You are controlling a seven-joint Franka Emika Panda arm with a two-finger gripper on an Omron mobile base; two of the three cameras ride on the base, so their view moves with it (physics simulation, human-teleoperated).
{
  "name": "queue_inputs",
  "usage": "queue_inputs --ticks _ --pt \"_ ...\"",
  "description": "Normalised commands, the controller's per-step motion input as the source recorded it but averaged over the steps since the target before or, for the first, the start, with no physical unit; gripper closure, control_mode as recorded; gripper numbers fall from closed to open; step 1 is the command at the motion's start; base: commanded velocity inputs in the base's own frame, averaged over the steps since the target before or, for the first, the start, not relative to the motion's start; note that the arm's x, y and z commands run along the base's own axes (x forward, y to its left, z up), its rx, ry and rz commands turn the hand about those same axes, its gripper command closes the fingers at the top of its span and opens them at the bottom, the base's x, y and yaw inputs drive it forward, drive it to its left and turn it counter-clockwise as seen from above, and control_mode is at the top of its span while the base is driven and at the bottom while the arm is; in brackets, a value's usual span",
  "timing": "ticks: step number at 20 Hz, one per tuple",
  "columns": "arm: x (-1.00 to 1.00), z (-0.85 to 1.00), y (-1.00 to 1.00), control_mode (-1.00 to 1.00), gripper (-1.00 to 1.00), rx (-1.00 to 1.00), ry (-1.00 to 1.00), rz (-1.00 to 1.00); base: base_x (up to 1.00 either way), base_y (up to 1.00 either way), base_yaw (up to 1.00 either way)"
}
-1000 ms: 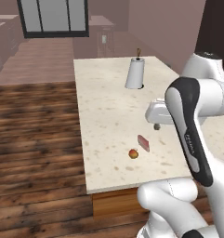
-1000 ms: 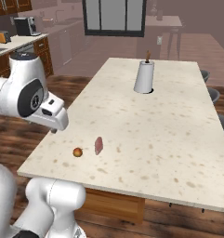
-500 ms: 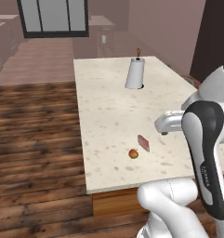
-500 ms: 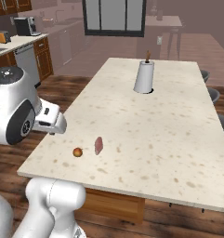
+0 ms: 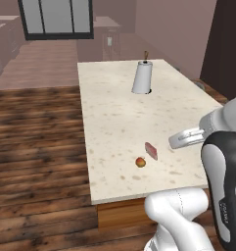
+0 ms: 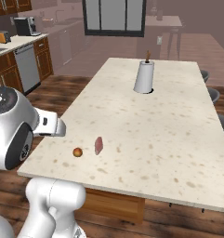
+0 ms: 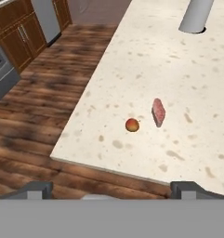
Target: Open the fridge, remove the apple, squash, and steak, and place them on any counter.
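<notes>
the apple (image 7: pixel 132 124) sits on the pale speckled worktop (image 7: pixel 178 74), near the corner closest to me, a small red-orange ball with a yellowish patch. in the left base view the apple (image 5: pixel 140 162) lies just inside the near edge of the worktop (image 5: pixel 114 112), and in the right base view the apple (image 6: pixel 77 152) is close to the near left corner of the worktop (image 6: pixel 155 116). the steak (image 7: pixel 158 112) lies just beside it, not touching, a pinkish-red slab with a paler edge, resting on its side and a little farther in from the edge than the apple. i see the steak (image 5: pixel 151 150) in the left base view just beyond and to the right of the apple, and the steak (image 6: pixel 99 145) in the right base view likewise just to the apple's right.

my pincer (image 7: pixel 113 189) hangs above the wooden floor (image 7: pixel 48 107) just off the near edge of the worktop, looking down over both foods. its two finger tips stand wide apart at the bottom of the hand view, nothing between them, so it is open and empty.

farther along the worktop a pale grey roll (image 5: pixel 142 77) stands upright on a dark base with a brown stick rising from its top, well apart from the foods; the roll (image 6: pixel 144 77) shows the same in the right base view. brown wooden cabinets (image 7: pixel 16 42) with silver handles line the wall across the floor.
</notes>
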Motion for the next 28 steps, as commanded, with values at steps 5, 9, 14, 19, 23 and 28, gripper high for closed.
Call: queue_inputs --ticks 5,9,14,19,23,28 --pt "0.0 0.0 0.0 -1.0 -1.0 0.0 0.0 0.0 0.0 0.0 0.0" --pt "0.0 0.0 0.0 -1.0 -1.0 0.0 0.0 0.0 0.0 0.0 0.0" --pt "-0.07 0.0 0.0 1.0 -1.0 0.0 0.0 0.0 -0.5 -0.02 0.0" --pt "0.0 0.0 0.0 1.0 -1.0 0.0 0.0 0.0 -1.0 -0.33 -0.02" --pt "0.0 0.0 0.0 1.0 -1.0 0.0 0.0 0.0 -1.0 -0.29 0.0" --pt "0.0 0.0 0.0 1.0 -1.0 0.0 0.0 0.0 -1.0 -0.18 0.0"
